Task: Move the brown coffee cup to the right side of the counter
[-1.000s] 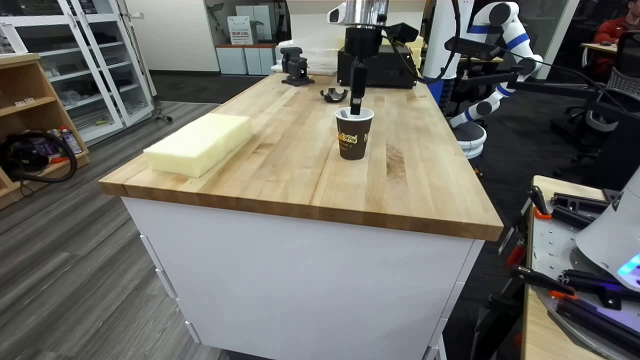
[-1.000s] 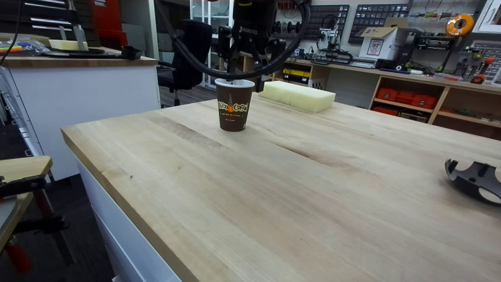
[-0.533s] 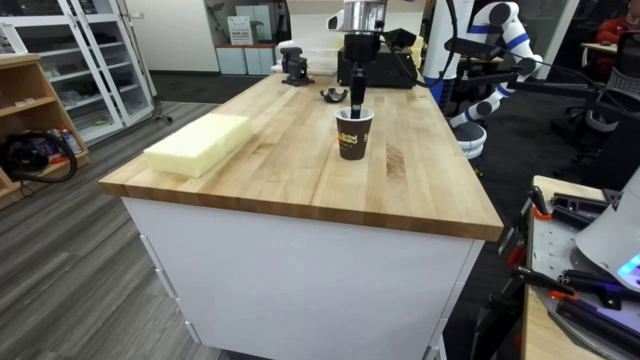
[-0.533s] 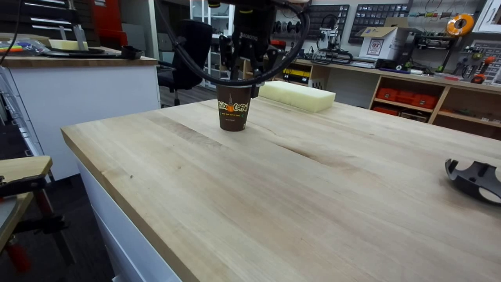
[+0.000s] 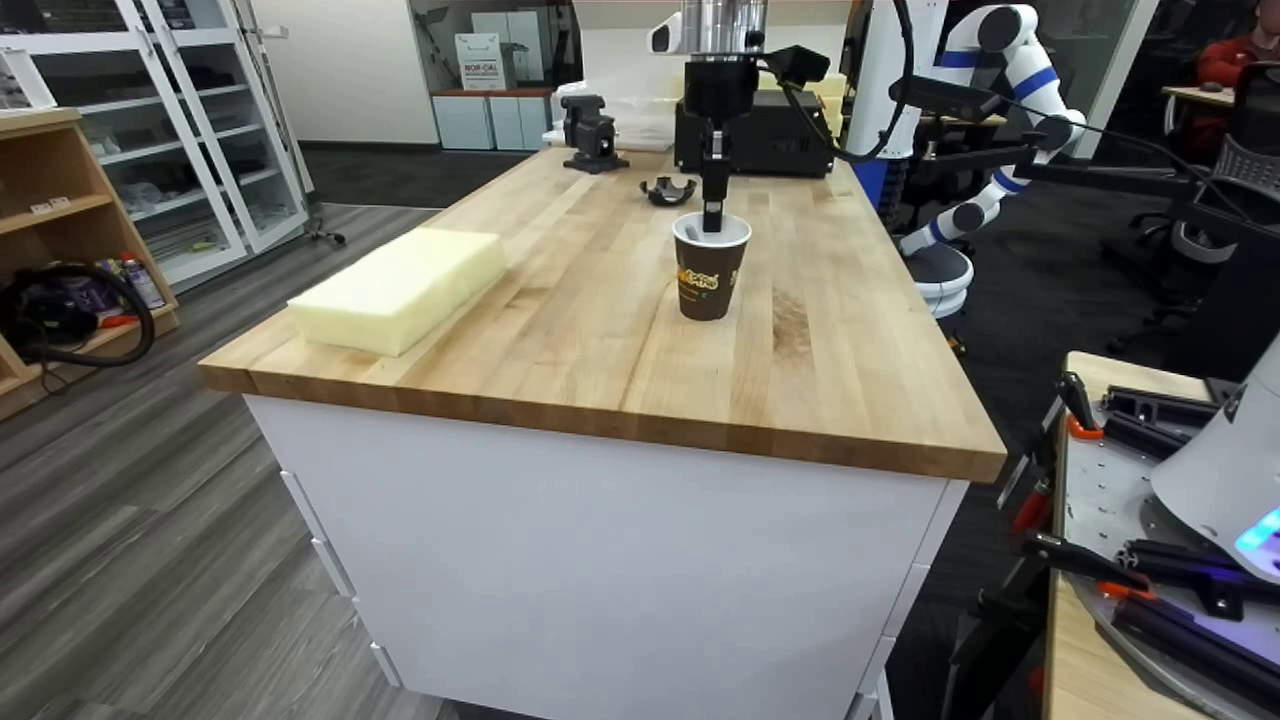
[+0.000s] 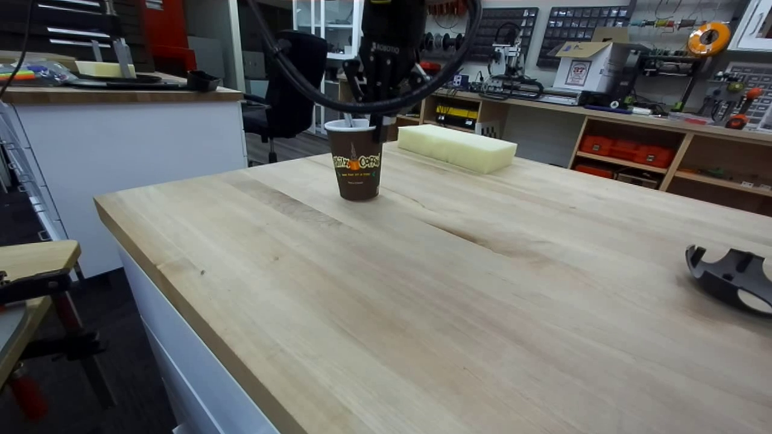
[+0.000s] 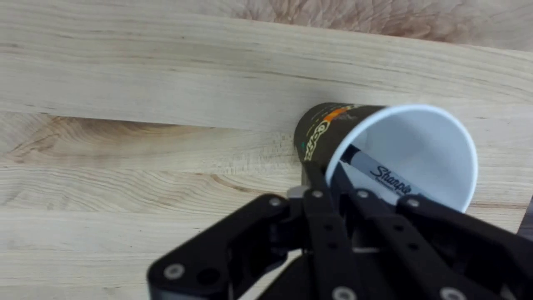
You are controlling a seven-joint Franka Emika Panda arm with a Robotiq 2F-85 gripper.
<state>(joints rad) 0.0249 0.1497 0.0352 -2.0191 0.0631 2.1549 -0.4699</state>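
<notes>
Pinching the cup by its wall, the jaws are clamped on it, one inside, one outside; a marker slants within. In an exterior view, the cup stands on the counter, nearer the right edge than the left. A block lies along the left edge, a black box toward the far right corner.

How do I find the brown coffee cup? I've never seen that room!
Find the counter with the wooden top and white sides. In an exterior view, the brown coffee cup is right of the pale yellow block, with the robot's fingers at its rim. Unlike the block, it's round, dark and lettered, with a marker inside.
</notes>
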